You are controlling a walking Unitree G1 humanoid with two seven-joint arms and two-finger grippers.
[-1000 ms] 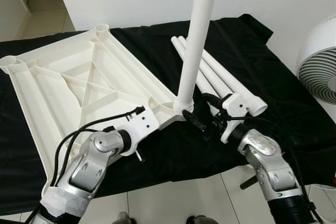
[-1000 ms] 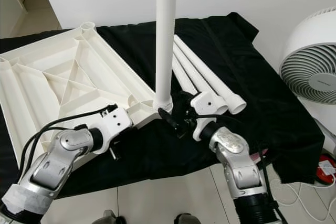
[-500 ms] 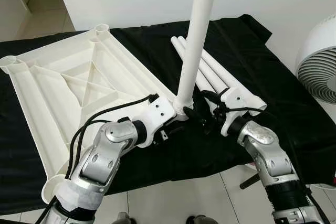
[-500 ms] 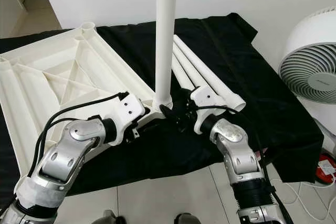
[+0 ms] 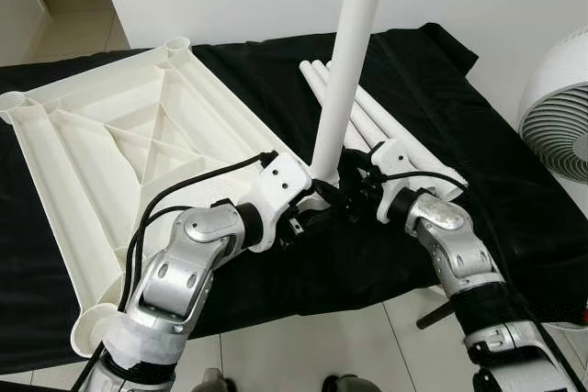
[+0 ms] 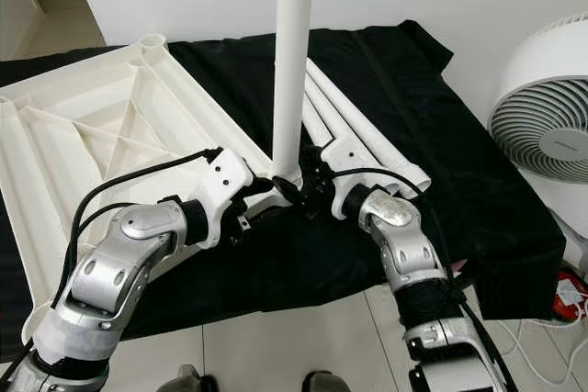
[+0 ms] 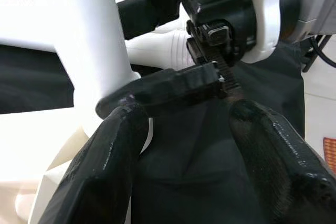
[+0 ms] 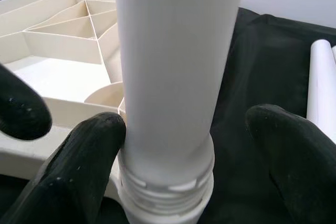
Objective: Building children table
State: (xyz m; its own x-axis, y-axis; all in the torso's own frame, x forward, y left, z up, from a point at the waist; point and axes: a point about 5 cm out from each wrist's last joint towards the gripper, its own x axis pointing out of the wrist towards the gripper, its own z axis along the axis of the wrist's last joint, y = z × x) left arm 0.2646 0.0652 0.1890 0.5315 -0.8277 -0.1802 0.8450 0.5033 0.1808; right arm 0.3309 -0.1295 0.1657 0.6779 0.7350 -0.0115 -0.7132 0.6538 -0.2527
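Straddling upright leg (image 6: 292, 61), right tool (image 8: 173, 156) open, threads visible; left tool (image 7: 194, 145) open beside socket.

The tall white leg (image 5: 344, 71) runs off the top of the picture, so its far end can't be seen. The fan (image 6: 542, 126) is cut off at the side. The two wrists hide the corner of the white tabletop (image 5: 119, 144) where the leg goes in (the wrist views are too close to show it).
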